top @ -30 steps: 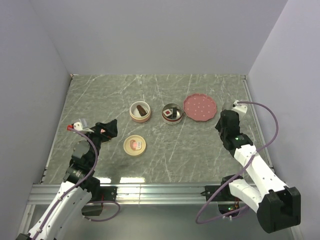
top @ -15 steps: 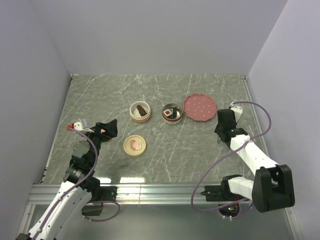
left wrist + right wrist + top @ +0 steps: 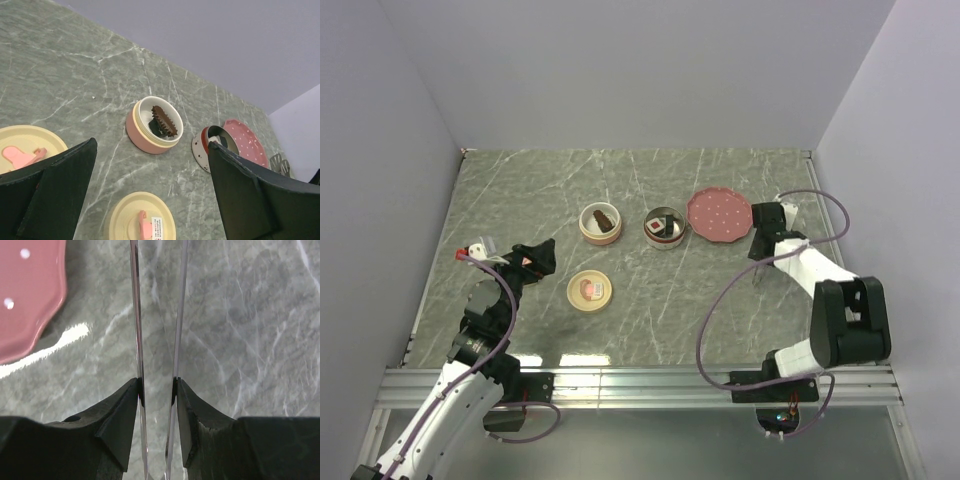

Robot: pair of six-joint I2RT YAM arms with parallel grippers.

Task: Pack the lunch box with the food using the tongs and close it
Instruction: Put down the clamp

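The right hand (image 3: 156,388), nearly closed, pinches the tongs (image 3: 135,315).

No legible text; unreadably small print on the white label (image 3: 158,227) of a cream lid (image 3: 124,220).

Left arm (image 3: 485,310) crouches low, jaws spread wide; right arm (image 3: 805,262) stretches forward, jaws pinching the tongs (image 3: 136,340).

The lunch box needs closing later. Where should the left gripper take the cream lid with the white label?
Likely its rim, from straight above: the cream lid lies flat on the table, opposite edges free. Whether its pink emblem stands high enough to pinch is unclear.
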